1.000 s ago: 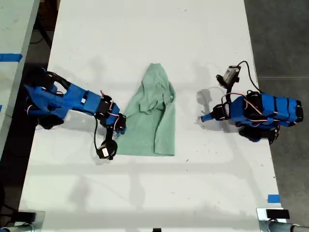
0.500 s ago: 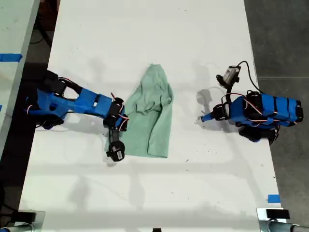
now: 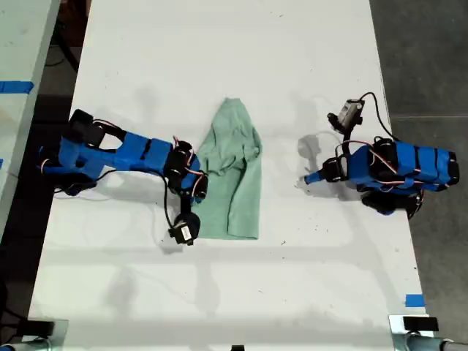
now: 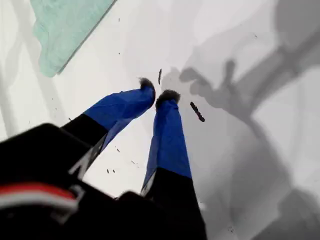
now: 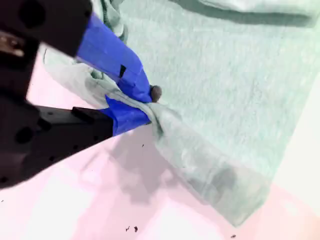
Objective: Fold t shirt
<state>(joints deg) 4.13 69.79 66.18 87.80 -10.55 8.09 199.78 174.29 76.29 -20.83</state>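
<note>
Exterior view showed the t shirt [image 3: 235, 179] lying mid-frame on the table [image 3: 219, 58]. My second gripper [image 5: 145, 102] pinched its edge, apparently lifting a fold. My first gripper [image 4: 159, 96], at that view's right, hung nearly pressed together over bare table.

Both arms [image 3: 124, 155] were blue-bodied with black joints, red and white cables, and blue-taped fingers [image 4: 167, 132].

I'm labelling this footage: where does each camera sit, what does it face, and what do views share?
Exterior view: overhead, facing down on the white table; both blue arms show.
First wrist view: on my first end effector, facing bare tabletop; blue fingers show, nearly closed, empty.
Second wrist view: on my second end effector, whose fingers pinch the t shirt.
All three views show the t shirt.
</note>
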